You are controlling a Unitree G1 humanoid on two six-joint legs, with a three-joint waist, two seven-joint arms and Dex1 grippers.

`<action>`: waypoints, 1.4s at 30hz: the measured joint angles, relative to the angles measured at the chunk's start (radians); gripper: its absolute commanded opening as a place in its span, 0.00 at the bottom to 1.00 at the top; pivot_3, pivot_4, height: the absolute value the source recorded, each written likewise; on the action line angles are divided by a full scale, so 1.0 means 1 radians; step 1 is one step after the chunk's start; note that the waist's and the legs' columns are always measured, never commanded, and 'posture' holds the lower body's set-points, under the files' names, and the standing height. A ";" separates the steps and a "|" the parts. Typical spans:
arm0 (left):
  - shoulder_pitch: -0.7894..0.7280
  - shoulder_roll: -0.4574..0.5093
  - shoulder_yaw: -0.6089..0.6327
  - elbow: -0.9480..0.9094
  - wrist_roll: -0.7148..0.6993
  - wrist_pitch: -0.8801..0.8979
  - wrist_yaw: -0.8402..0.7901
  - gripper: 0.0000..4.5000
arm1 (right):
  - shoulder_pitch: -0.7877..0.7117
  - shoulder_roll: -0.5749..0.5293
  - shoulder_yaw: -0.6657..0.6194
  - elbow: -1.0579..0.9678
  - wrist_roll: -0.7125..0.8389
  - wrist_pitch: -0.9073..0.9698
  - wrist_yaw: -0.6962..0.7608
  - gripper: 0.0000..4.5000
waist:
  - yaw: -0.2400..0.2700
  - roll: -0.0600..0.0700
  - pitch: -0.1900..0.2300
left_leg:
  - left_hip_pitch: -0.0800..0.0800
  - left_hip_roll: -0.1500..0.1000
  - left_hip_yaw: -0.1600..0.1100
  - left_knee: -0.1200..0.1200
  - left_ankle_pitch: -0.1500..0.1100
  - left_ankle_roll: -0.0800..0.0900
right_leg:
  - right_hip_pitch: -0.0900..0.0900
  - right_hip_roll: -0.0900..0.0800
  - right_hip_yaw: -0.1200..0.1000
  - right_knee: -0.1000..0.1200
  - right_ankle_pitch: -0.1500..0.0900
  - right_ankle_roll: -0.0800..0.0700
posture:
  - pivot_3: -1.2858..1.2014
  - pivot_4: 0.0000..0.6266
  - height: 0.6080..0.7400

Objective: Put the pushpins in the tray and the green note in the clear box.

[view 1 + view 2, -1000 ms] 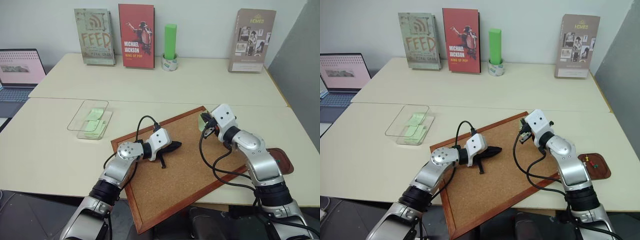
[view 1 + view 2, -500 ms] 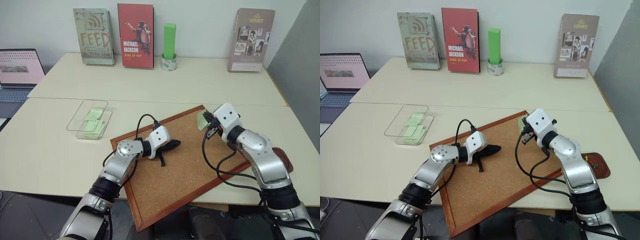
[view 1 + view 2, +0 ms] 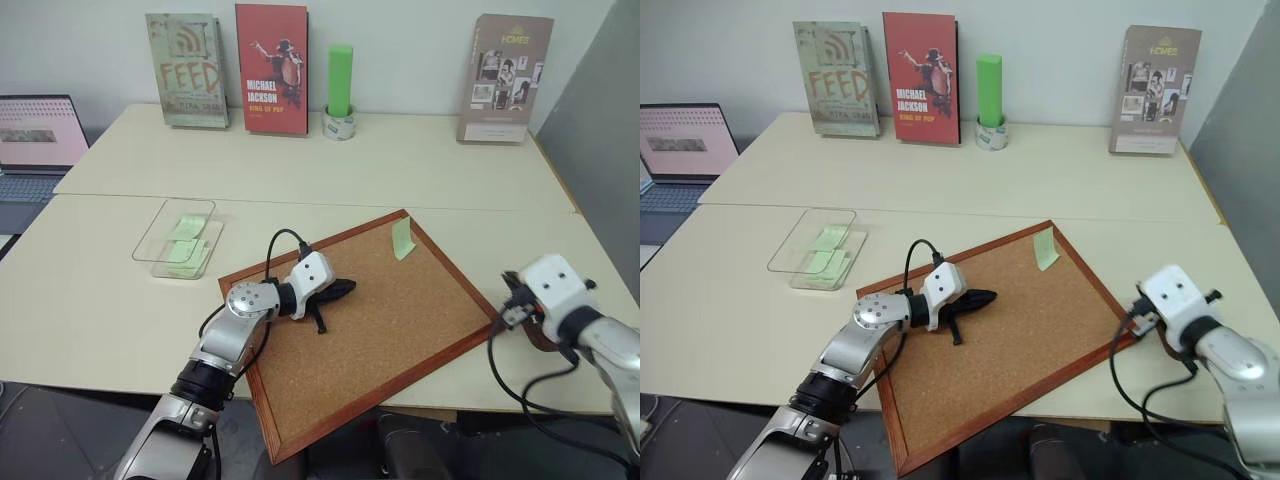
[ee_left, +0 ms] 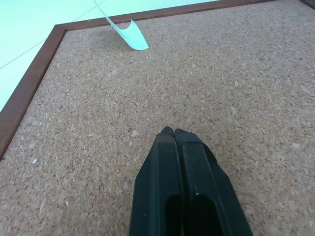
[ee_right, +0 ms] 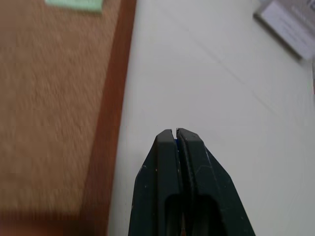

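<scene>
My left claw is pinched tight with nothing in it, hovering low over the middle of the corkboard. My right claw is closed too, out past the board's right frame above the bare tabletop; I can't tell whether a pin sits between its tips. The green note clings to the board's far corner, its lower edge curling up. The clear box lies well off to the left, pale slips inside.
</scene>
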 measured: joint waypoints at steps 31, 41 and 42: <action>0.000 -0.004 0.002 0.004 0.005 -0.008 -0.009 0.00 | 0.138 -0.031 -0.098 0.075 -0.018 -0.007 0.036 0.67 | 0.001 0.000 0.000 | 0.001 0.000 0.001 0.000 0.000 0.000 | 0.001 0.000 0.000 0.000 0.000 0.000 | 0.52 0.24 1.00; 0.000 -0.004 0.002 0.004 0.005 -0.005 -0.009 0.00 | 0.118 -0.024 -0.178 0.062 0.049 0.034 0.066 0.67 | 0.001 0.000 0.000 | 0.002 0.000 0.001 0.000 0.000 0.000 | 0.002 0.000 0.000 0.001 0.000 0.000 | 0.52 0.24 1.00; 0.000 -0.004 0.002 0.004 0.005 -0.005 -0.009 0.00 | 0.112 -0.018 -0.185 0.058 0.061 0.043 0.067 0.67 | 0.001 0.000 0.000 | 0.002 0.000 0.001 0.000 0.000 0.000 | 0.002 0.000 0.000 0.001 0.000 0.001 | 0.52 0.24 1.00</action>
